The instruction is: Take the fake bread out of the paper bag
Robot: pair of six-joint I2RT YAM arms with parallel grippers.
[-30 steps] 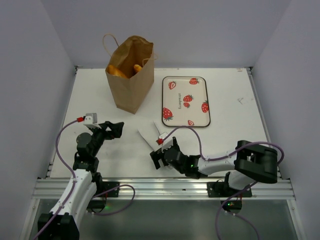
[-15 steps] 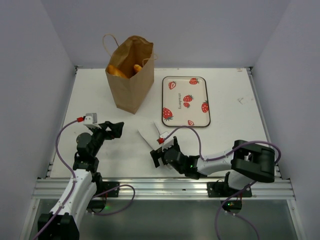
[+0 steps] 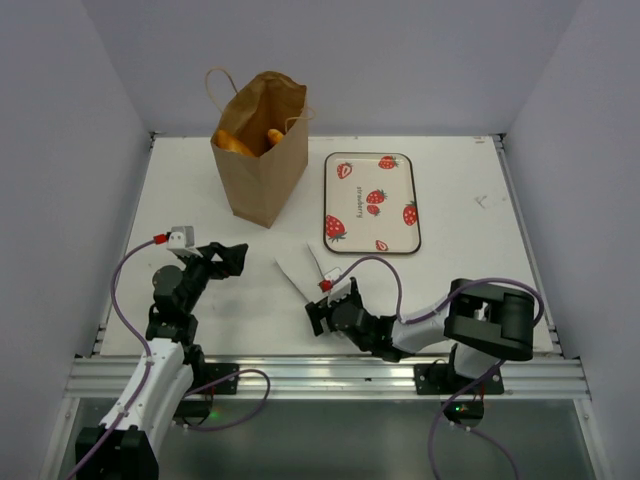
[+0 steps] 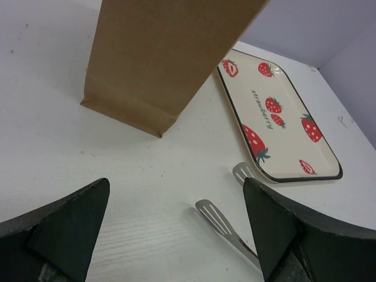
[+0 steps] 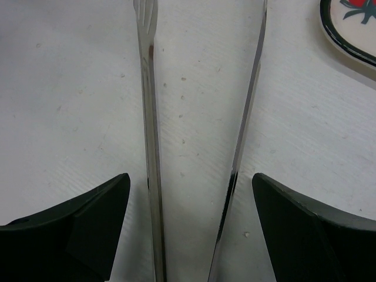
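Note:
The brown paper bag stands upright at the far left of the table, its mouth open. Glossy orange fake bread shows inside it. In the left wrist view the bag's lower side fills the top. My left gripper is open and empty, held up over the table, near of the bag. My right gripper is open, low at the handle end of the metal tongs. In the right wrist view the two tong arms lie between my open fingers, not gripped.
A strawberry-print tray lies flat to the right of the bag; it also shows in the left wrist view. The tong tips lie just near of the tray's corner. White walls close in the table on three sides.
My right arm's elbow has swung left and its gripper has shifted slightly along the tongs. The left arm, bag and tray have not moved.

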